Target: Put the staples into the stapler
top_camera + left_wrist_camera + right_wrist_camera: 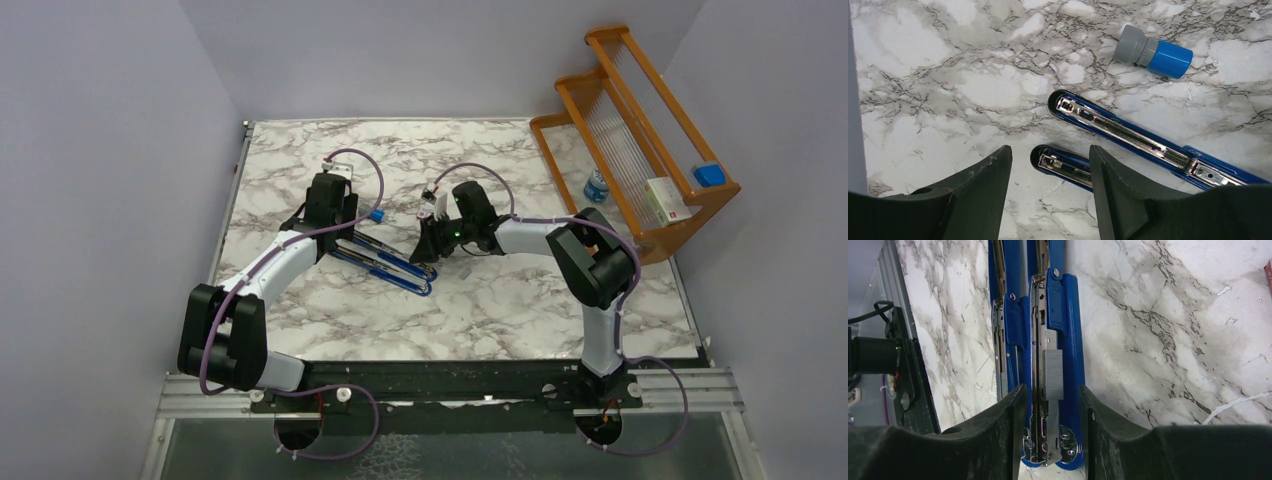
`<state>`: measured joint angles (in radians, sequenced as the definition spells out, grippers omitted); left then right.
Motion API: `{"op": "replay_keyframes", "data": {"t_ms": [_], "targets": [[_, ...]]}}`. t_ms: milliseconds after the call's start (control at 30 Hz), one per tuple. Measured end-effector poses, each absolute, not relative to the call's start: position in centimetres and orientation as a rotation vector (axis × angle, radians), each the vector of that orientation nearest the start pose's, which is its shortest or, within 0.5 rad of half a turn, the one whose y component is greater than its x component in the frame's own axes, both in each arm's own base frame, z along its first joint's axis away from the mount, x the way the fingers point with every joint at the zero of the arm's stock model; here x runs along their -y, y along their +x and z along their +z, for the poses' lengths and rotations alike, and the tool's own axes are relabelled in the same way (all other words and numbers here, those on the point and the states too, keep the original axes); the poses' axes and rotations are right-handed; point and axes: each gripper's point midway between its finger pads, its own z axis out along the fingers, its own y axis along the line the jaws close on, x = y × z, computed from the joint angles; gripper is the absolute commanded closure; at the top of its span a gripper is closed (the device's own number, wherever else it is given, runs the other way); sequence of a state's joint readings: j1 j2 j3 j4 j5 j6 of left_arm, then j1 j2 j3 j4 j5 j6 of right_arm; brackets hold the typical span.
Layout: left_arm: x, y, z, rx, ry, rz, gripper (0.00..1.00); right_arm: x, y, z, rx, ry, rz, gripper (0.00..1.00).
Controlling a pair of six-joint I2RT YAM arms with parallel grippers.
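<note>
Two blue staplers lie swung open on the marble table, side by side. In the right wrist view a grey ribbed strip of staples (1053, 374) lies in the metal channel of one stapler (1068, 315). My right gripper (1051, 387) is open, one finger on either side of a stapler's front end. My left gripper (1049, 150) is open over the far tips, and one stapler runs between its fingers. A small white staple box (668, 200) with a pink-red label stands on the table just behind my right gripper.
A grey cylinder with a blue cap (1153, 51) lies on the table just beyond the stapler tips. A wooden rack (640, 150) stands at the back right, with a small bottle (596, 185) beside it and a blue object (709, 174) on it.
</note>
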<state>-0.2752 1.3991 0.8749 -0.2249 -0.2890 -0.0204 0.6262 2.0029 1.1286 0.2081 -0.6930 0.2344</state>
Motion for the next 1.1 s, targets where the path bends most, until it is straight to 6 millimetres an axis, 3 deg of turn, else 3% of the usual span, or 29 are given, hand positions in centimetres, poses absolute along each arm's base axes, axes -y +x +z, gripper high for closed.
{"op": "replay_keyframes", "data": {"t_ms": [333,767,1100], "targets": [[5.21,36.58,10.75,-2.283,0.149,0.183,0.39,-37.17,30.85,4.55,-2.186,-0.847,1.233,0.62],[5.21,36.58,10.75,-2.283,0.15,0.184,0.39,-37.34,30.96,4.75,-2.181,-0.845,1.242,0.78],[5.21,36.58,10.75,-2.283,0.15,0.184,0.39,-37.22,31.15,4.78,-2.179,-0.84,1.239,0.81]]}}
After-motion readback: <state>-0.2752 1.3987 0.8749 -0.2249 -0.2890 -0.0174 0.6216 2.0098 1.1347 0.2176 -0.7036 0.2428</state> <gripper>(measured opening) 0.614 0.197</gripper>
